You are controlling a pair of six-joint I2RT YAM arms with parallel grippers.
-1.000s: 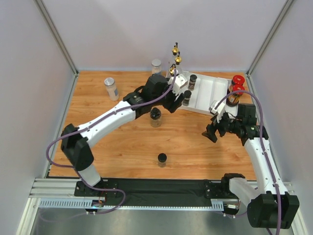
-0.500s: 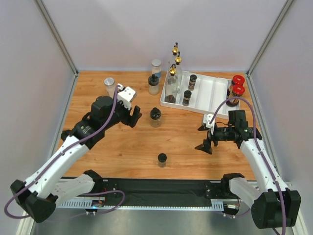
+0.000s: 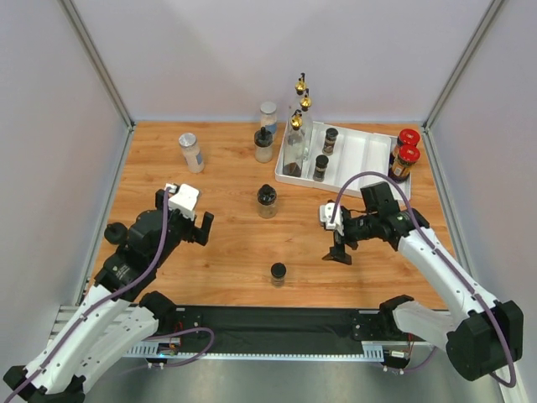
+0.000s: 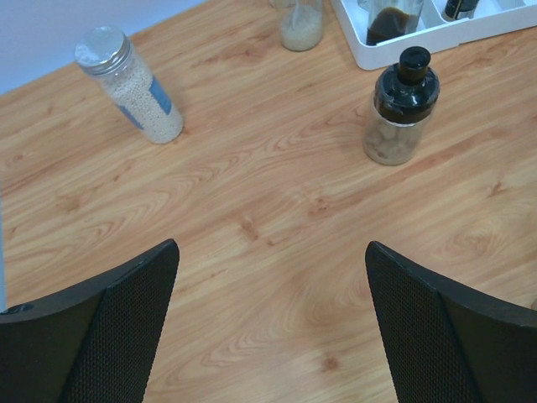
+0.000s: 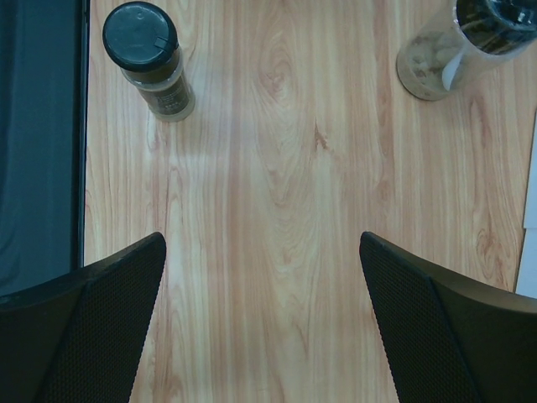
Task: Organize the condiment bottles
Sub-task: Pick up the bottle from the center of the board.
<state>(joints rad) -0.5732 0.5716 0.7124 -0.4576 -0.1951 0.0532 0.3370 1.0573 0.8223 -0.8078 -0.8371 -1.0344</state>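
Condiment bottles, overhead view, on wooden table [image 3: 235,252].
- White divided tray [image 3: 359,159], upper right of centre. Left compartment: one tall gold-spouted glass bottle [image 3: 294,149], clear, with dark liquid at its base. Next compartment: two small black-capped spice jars [image 3: 331,140] [image 3: 320,167].
- Two more gold-spouted bottles [image 3: 300,86] [image 3: 306,102] stand in the tray's left compartment; their bases are hard to make out.
- Two red-lidded dark jars [image 3: 409,138] [image 3: 403,159], touching each other, at the tray's right end.
- Silver-lidded clear jars: one [image 3: 268,113] top centre, one [image 3: 190,151] upper left, well apart.
- Black-topped jar of pale contents [image 3: 263,144], just left of the tray.
- Wide black-capped jar [image 3: 267,200], frame centre.
- Lone spice jar [image 3: 278,273], lower centre, near the black mat [image 3: 277,323].
- Left gripper [image 3: 186,214], lower left; right gripper [image 3: 337,238], right of centre. Both are over bare wood.

Left wrist view.
- Left gripper [image 4: 273,327]: fingers spread wide, nothing between them.
- Silver-lidded jar [image 4: 130,84], upper left, with white granules and a blue label.
- Wide black-capped jar [image 4: 403,105], upper right, with beige contents.
- Tray corner [image 4: 453,38], top right.

Right wrist view.
- Right gripper [image 5: 264,319]: fingers spread wide, empty.
- Lone spice jar [image 5: 147,59], upper left, with a round black cap and brownish contents, beside the black mat [image 5: 38,143].
- Wide black-capped jar [image 5: 453,54], cut off at upper right.
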